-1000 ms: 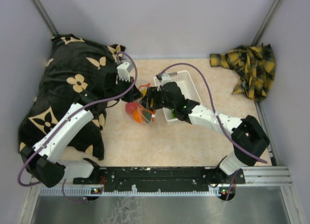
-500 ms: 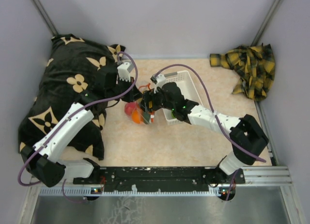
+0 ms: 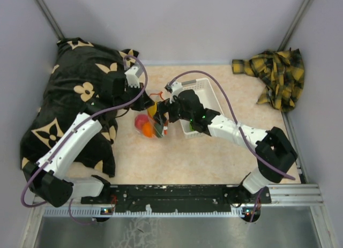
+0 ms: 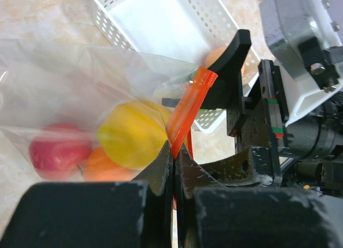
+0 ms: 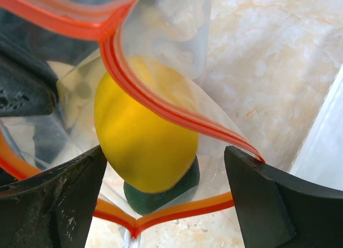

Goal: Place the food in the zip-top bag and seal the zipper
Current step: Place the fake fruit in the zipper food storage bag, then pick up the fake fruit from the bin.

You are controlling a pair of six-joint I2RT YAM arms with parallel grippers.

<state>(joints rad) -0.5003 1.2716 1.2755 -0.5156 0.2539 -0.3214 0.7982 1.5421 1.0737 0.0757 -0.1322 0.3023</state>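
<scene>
The clear zip-top bag (image 3: 150,126) lies mid-table with its mouth open. My left gripper (image 4: 174,156) is shut on the red-orange zipper (image 4: 188,110) at one end and holds it up; it also shows in the top view (image 3: 148,104). My right gripper (image 5: 163,201) is open, its fingers (image 5: 265,202) on either side of the open mouth, one tip touching the zipper (image 5: 161,104). Inside the bag are a yellow lemon (image 5: 143,135), a dark green avocado (image 5: 163,198), a red apple (image 4: 58,150) and an orange (image 4: 101,166). A pink-orange fruit (image 4: 213,56) peeks from behind the right finger.
The white plastic basket (image 3: 208,96) stands right behind the right gripper, also in the left wrist view (image 4: 161,23). A black flowered cloth (image 3: 69,98) covers the left side under the left arm. A yellow plaid cloth (image 3: 276,71) lies at the back right corner.
My left gripper has shifted a little left with the zipper end, and the bag with its fruit has slid slightly left. My right gripper stays at the bag's mouth.
</scene>
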